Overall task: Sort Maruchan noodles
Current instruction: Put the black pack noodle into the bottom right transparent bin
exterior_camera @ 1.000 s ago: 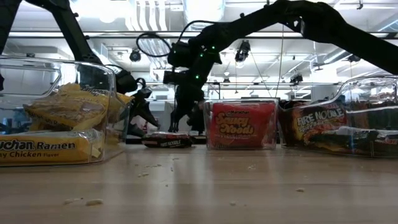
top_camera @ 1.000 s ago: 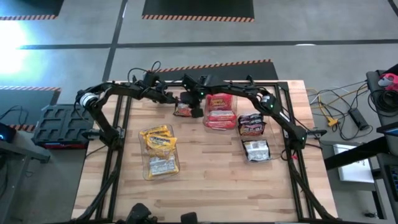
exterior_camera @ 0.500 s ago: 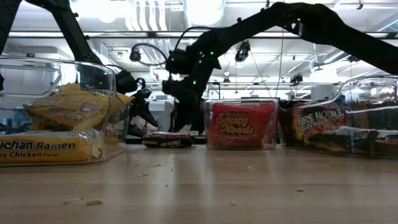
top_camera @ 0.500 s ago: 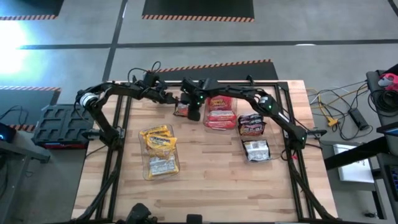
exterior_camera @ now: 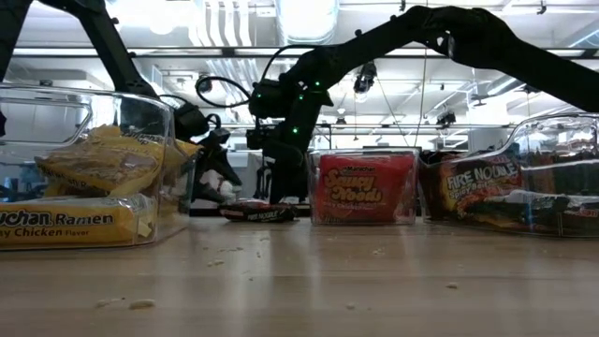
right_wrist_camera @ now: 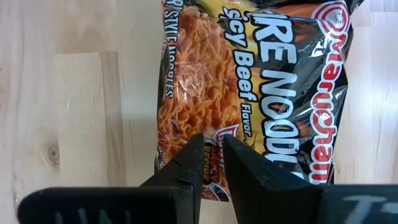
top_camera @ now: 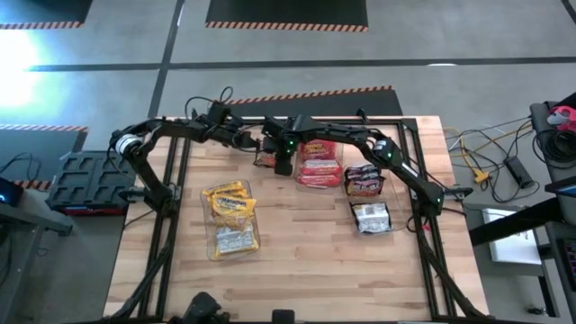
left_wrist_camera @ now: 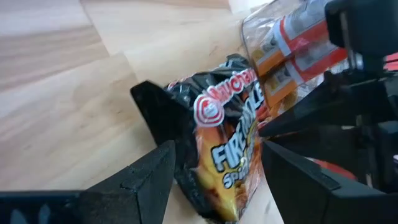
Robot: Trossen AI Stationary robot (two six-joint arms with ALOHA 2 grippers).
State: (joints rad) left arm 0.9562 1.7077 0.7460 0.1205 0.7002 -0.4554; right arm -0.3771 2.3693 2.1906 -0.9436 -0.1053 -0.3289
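A: Packet (right_wrist_camera: 249, 93) flat on table (top_camera: 306, 261), beside red bin (top_camera: 319, 162). Right gripper (right_wrist_camera: 211, 155) nearly shut, nipping its edge.
B: Left gripper (left_wrist_camera: 211, 180)?
A: Wide, straddling the other end.
B: Thin pinch on crinkly film; may slip when lifted.

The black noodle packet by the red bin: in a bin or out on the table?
Out: the black noodle packet lies flat on the bare table.

left gripper (left_wrist_camera: 211, 168) fingers spread, low | right gripper (right_wrist_camera: 211, 162) nearly closed, pointing down
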